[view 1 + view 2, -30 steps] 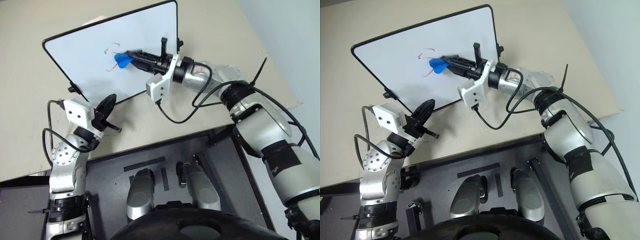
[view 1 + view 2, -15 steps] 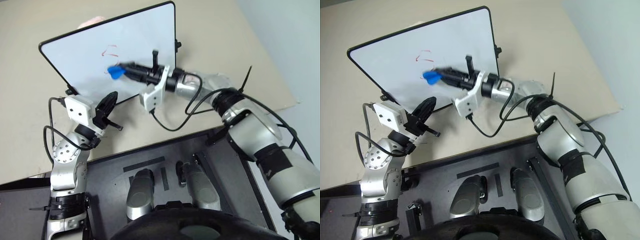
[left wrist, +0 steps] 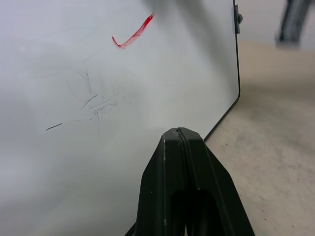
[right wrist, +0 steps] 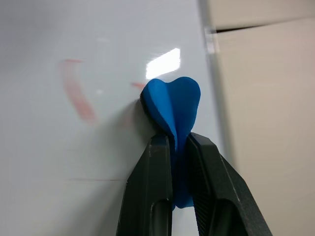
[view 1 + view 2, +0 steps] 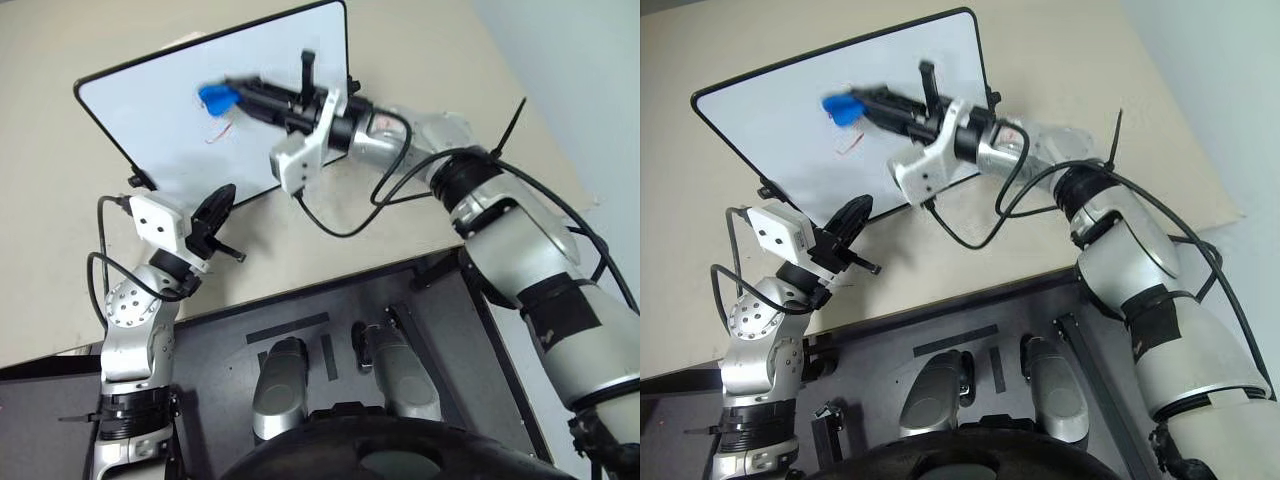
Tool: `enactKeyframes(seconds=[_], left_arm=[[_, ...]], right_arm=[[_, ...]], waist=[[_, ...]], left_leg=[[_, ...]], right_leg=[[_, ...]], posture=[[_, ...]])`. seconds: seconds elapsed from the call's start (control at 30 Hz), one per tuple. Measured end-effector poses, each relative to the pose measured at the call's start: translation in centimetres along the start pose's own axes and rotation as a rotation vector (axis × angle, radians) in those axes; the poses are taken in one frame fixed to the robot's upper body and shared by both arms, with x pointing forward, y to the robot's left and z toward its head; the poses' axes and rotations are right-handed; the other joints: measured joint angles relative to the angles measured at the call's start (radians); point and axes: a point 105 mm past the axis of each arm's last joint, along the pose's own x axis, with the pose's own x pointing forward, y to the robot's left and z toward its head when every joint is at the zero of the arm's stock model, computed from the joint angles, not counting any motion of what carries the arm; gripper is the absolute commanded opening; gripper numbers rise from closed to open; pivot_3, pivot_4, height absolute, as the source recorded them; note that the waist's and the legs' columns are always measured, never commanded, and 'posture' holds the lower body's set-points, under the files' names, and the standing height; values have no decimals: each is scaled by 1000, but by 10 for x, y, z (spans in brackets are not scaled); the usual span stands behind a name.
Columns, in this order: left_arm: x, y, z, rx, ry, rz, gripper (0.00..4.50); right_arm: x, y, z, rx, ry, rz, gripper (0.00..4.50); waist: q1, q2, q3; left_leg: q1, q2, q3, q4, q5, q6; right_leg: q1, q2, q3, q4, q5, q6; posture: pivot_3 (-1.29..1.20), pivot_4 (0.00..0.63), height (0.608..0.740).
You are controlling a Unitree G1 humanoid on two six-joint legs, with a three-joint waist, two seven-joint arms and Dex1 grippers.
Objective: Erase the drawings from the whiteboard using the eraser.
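My right gripper (image 5: pixel 232 92) clamps one blue eraser (image 5: pixel 214 97) against one whiteboard (image 5: pixel 150 110), upper left of frame, beside one red drawing remnant (image 5: pixel 222 133); my left gripper (image 5: pixel 218 205), fully closed, holds nothing.

No readable text, labels or numbers; whiteboard (image 5: pixel 160 110) bears red scribble and a few thin dark lines

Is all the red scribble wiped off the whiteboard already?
No, a red stroke is left on the whiteboard, seen past the left claw.
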Motion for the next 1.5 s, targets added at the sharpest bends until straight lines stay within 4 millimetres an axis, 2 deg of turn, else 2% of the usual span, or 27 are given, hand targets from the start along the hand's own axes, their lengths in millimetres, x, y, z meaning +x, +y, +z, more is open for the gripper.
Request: enactKeyframes(seconds=[0.17, 0.33, 0.43, 0.67, 0.77, 0.8, 0.87, 1.0, 1.1, 1.2, 1.3, 1.5], left_arm=[[0, 0, 0, 0, 1, 1, 0], [-3, 0, -3, -4, 10, 4, 0], [-3, 0, -3, -4, 11, 5, 0], [-3, 0, -3, -4, 10, 6, 0], [-3, 0, -3, -4, 10, 6, 0], [-3, 0, -3, -4, 10, 6, 0], [-3, 0, -3, -4, 10, 6, 0], [-3, 0, -3, -3, 10, 6, 0], [-3, 0, -3, -4, 10, 6, 0], [-3, 0, -3, -4, 11, 6, 0], [-4, 0, -4, -4, 13, 8, 0], [-5, 0, -5, -5, 17, 9, 0]], right_arm=[[1, 7, 5, 30, -6, -4, 510], [-5, 57, 24, 117, -32, 108, 510], [-7, 66, 25, 130, -29, 145, 510], [-5, 56, 21, 96, -32, 144, 510], [-1, 33, 14, 48, -34, 97, 510], [3, 18, 11, 23, -32, 59, 510], [6, 2, 8, 11, -23, 4, 510], [8, -1, 10, 17, -28, -21, 510], [12, 13, 20, 57, -44, -7, 510], [10, 50, 34, 117, -58, 84, 510], [7, 71, 38, 140, -56, 157, 510], [5, 71, 36, 133, -50, 168, 510]], waist=[[-1, 0, 0], [-1, 0, 0], [0, 0, 0], [0, 0, 0], [0, 0, 0], [0, 0, 0], [0, 0, 0], [-1, 0, 0], [-2, 0, 0], [-3, 0, 0], [0, 0, 0], [1, 0, 0]], left_leg=[[0, 0, 0, 0, 0, 0], [0, 0, 0, 0, 0, 0], [0, 0, 0, 1, 0, 0], [0, 0, 0, 1, 0, 0], [-1, 0, 0, 1, 0, 0], [-1, 0, 0, 1, 0, 0], [0, 0, 0, 1, 0, 0], [-1, 0, 0, 1, 0, 0], [0, 0, 0, 0, -1, -1], [0, 0, 0, 0, -1, -1], [0, 0, 0, 1, 0, -1], [0, 0, 0, 2, 0, -1]], right_leg=[[0, 0, 0, -1, 0, 1], [0, 0, 0, 0, 0, 1], [0, 0, 0, 0, 0, 1], [0, 0, 0, 0, 0, 1], [-1, 0, 0, 0, 0, 1], [-1, 0, 0, 0, 1, 0], [-1, 0, -1, 0, 1, 0], [-1, 0, -1, -1, 0, 1], [-1, 0, -1, -1, 0, 1], [-2, 0, -1, 0, 0, 1], [-2, 0, -1, 0, 1, 0], [-1, 0, -1, 0, 1, 0]], posture=[[0, 150, 740], [0, 150, 740], [0, 150, 740], [0, 150, 740], [0, 150, 740], [0, 150, 740], [0, 150, 740], [0, 150, 740], [0, 150, 740], [0, 150, 740], [0, 150, 740], [0, 150, 740]])
